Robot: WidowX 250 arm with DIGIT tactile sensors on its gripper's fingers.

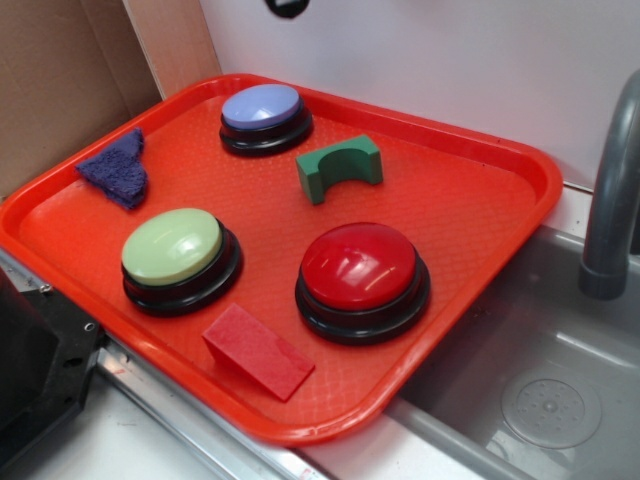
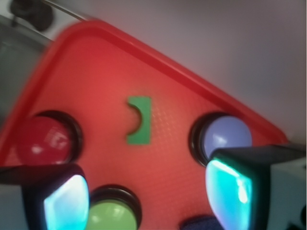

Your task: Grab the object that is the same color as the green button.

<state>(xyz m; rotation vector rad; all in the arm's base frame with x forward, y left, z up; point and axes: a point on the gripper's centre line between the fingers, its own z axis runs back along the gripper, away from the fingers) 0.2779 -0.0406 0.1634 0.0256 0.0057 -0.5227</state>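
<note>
A wide red tray took up most of the scene, resting partly over a grey sink whose dark faucet rose at the right edge, with a cardboard panel standing behind the tray's left side. On the tray sat three dome buttons on black bases: the red button near the front right, the green button at the front left, pale lime in colour, and the lavender-blue button toward the back. Between the lavender-blue button and the red one, well apart from the green button, lay the green arch block, a darker green piece with its semicircular cut-out facing the tray's front; nothing touched it. A red wedge block lay flat near the front rim, just in front of the gap between the green and red buttons. A purple-blue triangular piece rested by the left rim. In the wrist view the claw hung above the tray with its two fingers spread well apart, nothing between them, and the green arch block sat farther ahead, centred in the gap and clear of both fingers.
</note>
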